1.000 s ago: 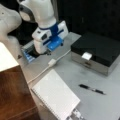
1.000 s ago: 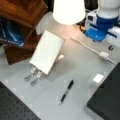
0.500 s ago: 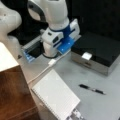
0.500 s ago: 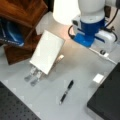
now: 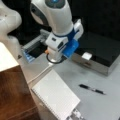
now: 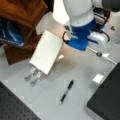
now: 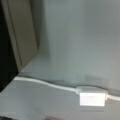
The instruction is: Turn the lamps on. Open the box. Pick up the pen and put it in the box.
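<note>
One front camera looks down at the desk (image 5: 100, 105) from high up, the box (image 5: 100, 50) at 2 o'clock, the pen (image 5: 91, 89) at 4 and my arm filling the top. Another front camera looks down from the opposite side, the box (image 6: 107, 97) at 4 o'clock and the pen (image 6: 66, 91) near 6. Both share the notebook (image 5: 56, 96), pen and box. My wrist camera hangs close over the desk, facing a white cable switch (image 7: 91, 98) at 5 o'clock; my fingers lie outside it.
</note>
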Robot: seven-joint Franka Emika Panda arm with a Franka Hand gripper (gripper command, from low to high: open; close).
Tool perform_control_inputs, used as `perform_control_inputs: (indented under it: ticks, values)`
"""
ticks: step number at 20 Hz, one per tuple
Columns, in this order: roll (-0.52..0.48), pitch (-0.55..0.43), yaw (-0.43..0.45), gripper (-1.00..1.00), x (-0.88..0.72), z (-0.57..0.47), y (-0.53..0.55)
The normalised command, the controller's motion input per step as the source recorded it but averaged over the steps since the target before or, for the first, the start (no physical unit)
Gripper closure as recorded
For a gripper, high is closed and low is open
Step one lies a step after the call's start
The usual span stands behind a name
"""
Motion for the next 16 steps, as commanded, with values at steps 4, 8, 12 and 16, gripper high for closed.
perform_control_inputs:
  ticks: [4, 8, 12, 16]
  values:
    - [0.387, -0.035, 0.093, -1.0, 0.25, -0.04, -0.03]
    - [0.478, -0.013, 0.032, -1.0, 0.31, -0.05, -0.05]
    - [0.38, -0.03, -0.015, -1.0, 0.44, -0.1, 0.0]
    - [0.306, 0.006, -0.021, -1.0, 0.46, -0.06, 0.02]
